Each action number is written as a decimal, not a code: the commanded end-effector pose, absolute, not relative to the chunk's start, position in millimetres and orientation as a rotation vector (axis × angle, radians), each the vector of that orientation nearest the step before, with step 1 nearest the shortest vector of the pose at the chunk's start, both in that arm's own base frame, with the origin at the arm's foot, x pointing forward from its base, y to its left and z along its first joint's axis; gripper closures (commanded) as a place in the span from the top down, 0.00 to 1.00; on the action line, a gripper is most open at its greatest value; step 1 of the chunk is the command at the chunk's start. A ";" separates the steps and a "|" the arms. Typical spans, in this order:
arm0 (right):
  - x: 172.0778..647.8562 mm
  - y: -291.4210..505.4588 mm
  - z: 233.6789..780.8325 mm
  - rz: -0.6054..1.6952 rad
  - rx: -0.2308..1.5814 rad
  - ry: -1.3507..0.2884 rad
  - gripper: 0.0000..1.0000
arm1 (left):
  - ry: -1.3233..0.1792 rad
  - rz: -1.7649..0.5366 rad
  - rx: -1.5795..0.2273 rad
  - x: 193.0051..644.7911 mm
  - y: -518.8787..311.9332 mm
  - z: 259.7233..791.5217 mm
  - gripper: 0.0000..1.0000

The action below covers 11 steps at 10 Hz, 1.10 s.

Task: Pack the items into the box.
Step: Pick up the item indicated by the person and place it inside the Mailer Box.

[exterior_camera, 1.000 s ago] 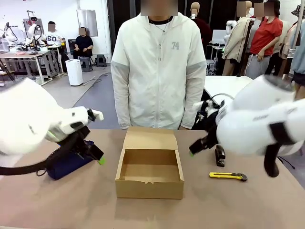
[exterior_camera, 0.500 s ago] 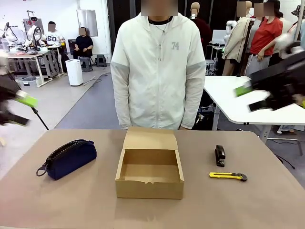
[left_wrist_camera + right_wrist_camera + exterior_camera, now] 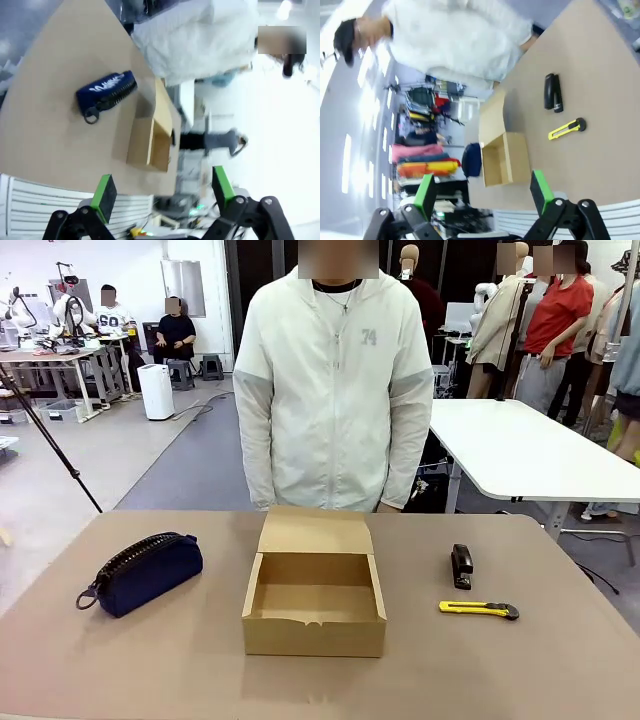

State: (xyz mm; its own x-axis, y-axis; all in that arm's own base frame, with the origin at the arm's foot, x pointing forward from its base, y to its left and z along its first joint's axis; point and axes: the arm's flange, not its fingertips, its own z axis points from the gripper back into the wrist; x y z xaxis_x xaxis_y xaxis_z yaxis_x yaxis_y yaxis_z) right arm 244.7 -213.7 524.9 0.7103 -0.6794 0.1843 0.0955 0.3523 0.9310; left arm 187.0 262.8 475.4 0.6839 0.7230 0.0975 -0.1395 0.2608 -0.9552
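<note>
Left pincer (image 3: 163, 192) and right pincer (image 3: 483, 194) are both seen spread wide and empty, well above the worktop (image 3: 560, 665). The pouch (image 3: 140, 573) is laid slantwise left of the open box (image 3: 314, 632), nearer the left arm; the stapler (image 3: 461, 565) and knife (image 3: 478, 609) are placed to its right, nearer the right arm.

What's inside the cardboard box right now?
Nothing visible: the box stands open, bare brown floor showing. Its near front wall hides a strip of floor behind it. Pouch, stapler and knife lie outside on the table.
</note>
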 end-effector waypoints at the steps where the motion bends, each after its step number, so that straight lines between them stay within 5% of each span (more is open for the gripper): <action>1: 237.9 -198.2 481.9 -0.620 1.170 -0.654 1.00 | -0.646 0.693 -1.260 191.6 259.1 445.2 1.00; 2: 244.7 -213.7 524.9 -0.545 1.107 -0.620 1.00 | -0.597 0.633 -1.171 187.0 262.8 475.4 1.00; 11: 244.7 -213.7 524.9 -0.545 1.107 -0.620 1.00 | -0.597 0.633 -1.171 187.0 262.8 475.4 1.00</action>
